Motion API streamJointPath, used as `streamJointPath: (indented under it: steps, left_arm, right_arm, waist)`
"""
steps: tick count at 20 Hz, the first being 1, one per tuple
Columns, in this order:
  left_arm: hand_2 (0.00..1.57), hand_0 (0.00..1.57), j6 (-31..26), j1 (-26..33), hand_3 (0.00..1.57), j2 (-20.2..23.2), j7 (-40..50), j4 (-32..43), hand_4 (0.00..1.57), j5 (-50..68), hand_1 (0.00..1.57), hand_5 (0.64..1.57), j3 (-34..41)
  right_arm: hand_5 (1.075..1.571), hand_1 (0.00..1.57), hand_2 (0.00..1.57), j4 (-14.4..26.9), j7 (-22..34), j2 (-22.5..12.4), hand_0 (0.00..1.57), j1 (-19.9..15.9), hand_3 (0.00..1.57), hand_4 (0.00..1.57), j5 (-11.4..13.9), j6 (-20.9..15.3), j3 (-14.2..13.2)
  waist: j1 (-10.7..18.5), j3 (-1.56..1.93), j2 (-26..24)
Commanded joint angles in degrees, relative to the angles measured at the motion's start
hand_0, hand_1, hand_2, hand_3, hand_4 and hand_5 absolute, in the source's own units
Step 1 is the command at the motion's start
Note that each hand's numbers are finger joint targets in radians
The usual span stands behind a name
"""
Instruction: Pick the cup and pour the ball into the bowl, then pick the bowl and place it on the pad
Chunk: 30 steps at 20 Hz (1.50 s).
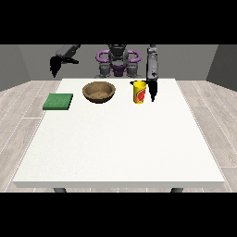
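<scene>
**Spotter:** Hand at the view's right first: you'll find it in the upper middle of the frame, hanging from its arm with dark fingers pointing down at the tabletop. It sits just beside the cup, on the cup's right side. Whether it touches the cup I cannot tell, and the fingers are too small for me to say if they are released or clenched.

**Operator:** And the other one?

**Spotter:** You'll see the hand at the view's left in the upper left, off the tabletop's far corner and above it, fingers drooping downward. It holds nothing; its finger pose I cannot tell either.

**Operator:** Where do the task things lie?

**Spotter:** Look along the far edge. Your cup is yellow with a red patch, upright, right of centre. The ball does not show from here. The bowl, brown and upright, stands near the cup on its left, apart from it. The pad, green and flat, lies further left near the tabletop's left edge, well apart from the bowl.
</scene>
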Motion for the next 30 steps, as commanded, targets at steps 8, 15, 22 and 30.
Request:
streamJointPath:
  steps: [8, 15, 22, 30]
  left_arm:
    - [0.00, 0.00, 1.0, -5.6, 0.00, 1.7, -9.3, 16.4, 0.00, 0.5, 0.00, 1.526, 2.4]
    - [1.57, 1.30, 19.7, -3.2, 1.57, -2.8, -16.3, 17.1, 1.43, -7.5, 1.30, 1.255, -2.0]
    - [1.57, 1.32, 17.7, -4.0, 1.57, 1.3, -7.8, 16.3, 1.50, -11.1, 1.32, 1.256, -3.9]
    - [1.57, 1.45, 21.1, -15.8, 1.57, 18.7, 15.0, 16.5, 1.57, -24.5, 1.45, 1.291, -9.7]
  right_arm:
    - [1.571, 0.00, 0.00, 3.0, -3.6, -0.7, 0.00, 0.9, 0.00, 0.00, 1.1, 2.3, -0.2]
    - [1.570, 0.00, 0.00, 2.4, -3.2, -1.6, 0.00, -2.3, 0.00, 0.00, 0.1, 2.5, -0.6]
    - [1.570, 0.00, 0.00, 6.8, -0.2, -5.1, 0.00, -0.9, 0.00, 0.00, -2.1, 4.7, -4.1]
    - [1.569, 0.00, 0.00, 10.7, 2.9, -4.2, 0.00, -1.0, 0.00, 0.00, -0.4, 3.1, -2.7]
  waist:
    - [-0.9, 0.01, 0.3]
    - [-4.2, 0.04, 3.7]
    - [-0.9, 0.06, -4.0]
    - [0.9, 0.26, -12.0]
